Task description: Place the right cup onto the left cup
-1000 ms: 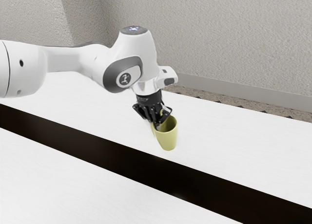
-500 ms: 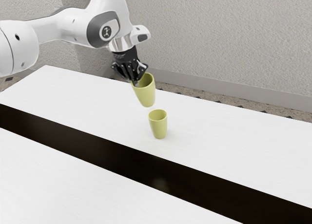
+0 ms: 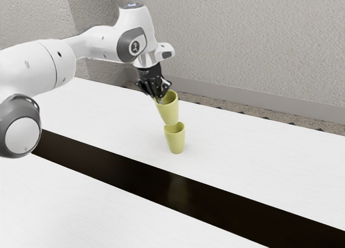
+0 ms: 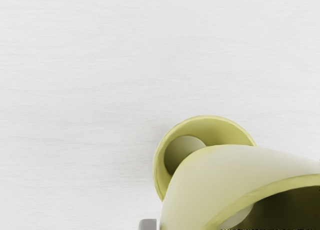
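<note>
High over the white table, my black gripper (image 3: 160,97) is shut on the near rim and wall of a yellow-green cup (image 3: 170,112), which hangs slightly tilted with its mouth up. Directly below it a second yellow-green cup (image 3: 176,141) stands upright on the table; the held cup's base is at its rim, and whether they touch I cannot tell. In the wrist view the held cup (image 4: 215,177) is large and covers part of the standing cup (image 4: 172,150), whose open mouth faces up.
The white table (image 3: 259,162) has a long dark gap (image 3: 188,191) running across it, in front of the standing cup. Behind the table's far edge are a patterned floor strip and a textured wall (image 3: 259,48).
From a low position a second ago my hand rose with the held cup, uncovering the standing cup. Since half a second ago it has moved toward the exterior view's right and down, closer above that cup.
</note>
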Controlling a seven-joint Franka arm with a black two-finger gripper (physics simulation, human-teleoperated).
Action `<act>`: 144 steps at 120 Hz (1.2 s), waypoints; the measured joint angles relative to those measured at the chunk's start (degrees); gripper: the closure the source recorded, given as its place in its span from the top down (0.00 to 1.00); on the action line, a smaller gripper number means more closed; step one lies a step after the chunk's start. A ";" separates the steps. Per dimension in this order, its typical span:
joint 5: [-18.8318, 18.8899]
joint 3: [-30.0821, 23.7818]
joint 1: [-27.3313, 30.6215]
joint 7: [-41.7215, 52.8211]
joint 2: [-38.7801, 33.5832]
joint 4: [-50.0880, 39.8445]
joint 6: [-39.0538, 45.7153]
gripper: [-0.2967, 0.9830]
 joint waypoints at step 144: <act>-1.04 0.12 0.04 4.27 -13.59 -18.81 4.67 0.74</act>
